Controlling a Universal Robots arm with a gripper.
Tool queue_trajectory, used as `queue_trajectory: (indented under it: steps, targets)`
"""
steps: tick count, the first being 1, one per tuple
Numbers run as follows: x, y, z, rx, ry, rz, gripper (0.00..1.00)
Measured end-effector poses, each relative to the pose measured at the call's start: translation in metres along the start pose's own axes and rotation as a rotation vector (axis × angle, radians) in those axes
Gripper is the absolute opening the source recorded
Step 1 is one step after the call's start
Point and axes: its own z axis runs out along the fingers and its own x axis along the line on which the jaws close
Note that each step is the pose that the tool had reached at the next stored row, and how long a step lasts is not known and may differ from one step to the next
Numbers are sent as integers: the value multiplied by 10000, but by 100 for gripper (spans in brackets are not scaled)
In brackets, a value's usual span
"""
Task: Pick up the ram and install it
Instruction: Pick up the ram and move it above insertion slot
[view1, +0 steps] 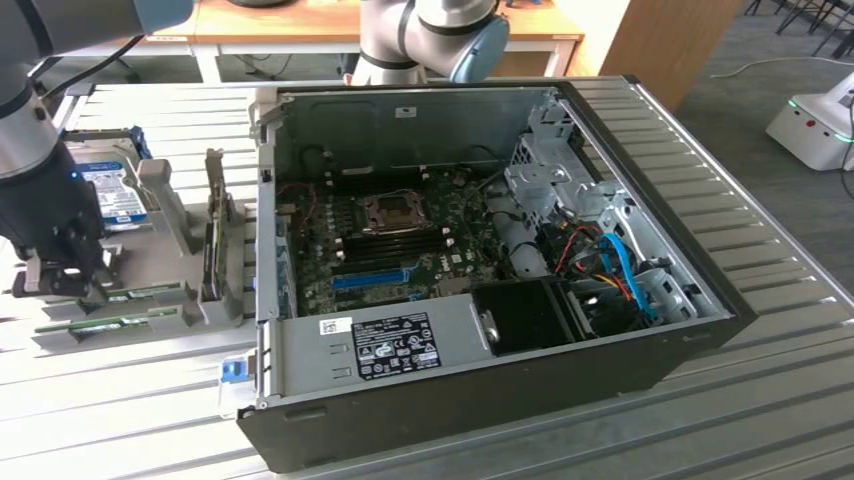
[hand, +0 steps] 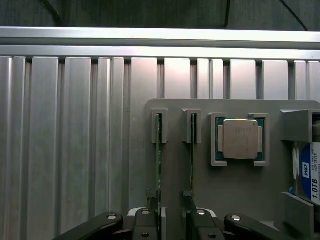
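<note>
Two rams stand on edge in the slots of a grey holder (hand: 235, 190): one thin green stick (hand: 158, 150) and a second beside it (hand: 192, 150). My gripper (hand: 174, 225) hangs open just over their near ends, one finger (hand: 149, 226) above the first stick and the other finger (hand: 201, 226) above the second; only the bare holder shows in the gap. In the exterior view the gripper (view1: 60, 285) sits low at the left, by the ram sticks (view1: 127, 292). The open computer case (view1: 694, 330) lies to the right, its dark memory slots (view1: 400, 243) beside the processor socket.
A processor (hand: 240, 139) and a hard drive (hand: 310, 172) sit in the same holder. An upright expansion card (view1: 218, 235) stands in the holder, at its end nearest the case. A bright-blue slot (view1: 371, 277) lies on the motherboard. A ribbed metal table (view1: 747, 400) carries everything.
</note>
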Motion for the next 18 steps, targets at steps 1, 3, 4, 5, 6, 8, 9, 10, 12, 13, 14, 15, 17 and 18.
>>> queue_trajectory:
  steps: [1, 3, 4, 5, 6, 8, 9, 10, 12, 13, 14, 15, 17, 18]
  targets:
    - [9, 0, 0, 0, 0, 0, 31]
    - [28, 0, -1, -1, 1, 0, 31]
    - [38, 0, 0, 0, 0, 0, 31]
    - [48, -1, 0, 0, 0, 0, 31]
    - [58, 0, -1, -1, 1, 1, 31]
    - [75, -1, -1, -1, 0, 0, 31]
    - [79, -1, -1, -1, 1, 0, 31]
    - [79, -1, -1, -1, 1, 1, 31]
    - [79, -1, -1, -1, 0, 1, 31]
    - [79, -1, -1, -1, 0, 1, 31]
    - [79, -1, -1, -1, 0, 1, 31]
    - [80, -1, 0, 0, 0, 0, 31]
    - [80, -1, 6, 0, 0, 0, 31]
    - [80, -1, 12, 0, -1, 0, 31]
